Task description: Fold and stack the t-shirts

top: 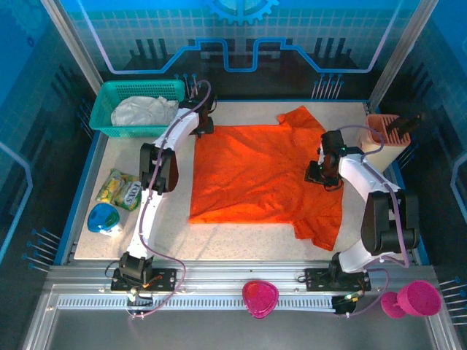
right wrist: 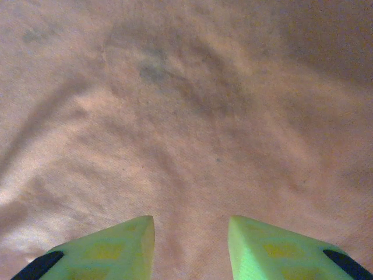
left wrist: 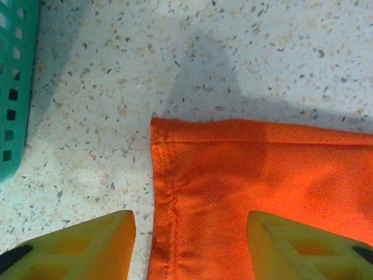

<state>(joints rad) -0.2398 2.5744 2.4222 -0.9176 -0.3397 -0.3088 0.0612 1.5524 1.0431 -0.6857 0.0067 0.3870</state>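
The orange t-shirt point(top: 255, 171) lies spread flat across the middle of the table, one sleeve at the far right and one at the near right. My left gripper point(top: 203, 120) is at its far-left corner. In the left wrist view that gripper point(left wrist: 192, 219) is open, with its fingers standing either side of the shirt's hemmed edge point(left wrist: 175, 192). My right gripper point(top: 321, 175) is low over the shirt's right side. The right wrist view shows it point(right wrist: 191, 220) open, a narrower gap between its fingers and the cloth point(right wrist: 186, 116) just beneath. A white t-shirt point(top: 142, 111) lies crumpled in the teal basket point(top: 146, 84).
The basket point(left wrist: 14, 87) stands at the back left, close to the left gripper. A snack packet point(top: 120, 191) and a blue-and-white object point(top: 103, 219) lie at the left edge. A peach holder point(top: 383, 131) stands at the back right. Pink bowls point(top: 260, 297) sit on the front rail.
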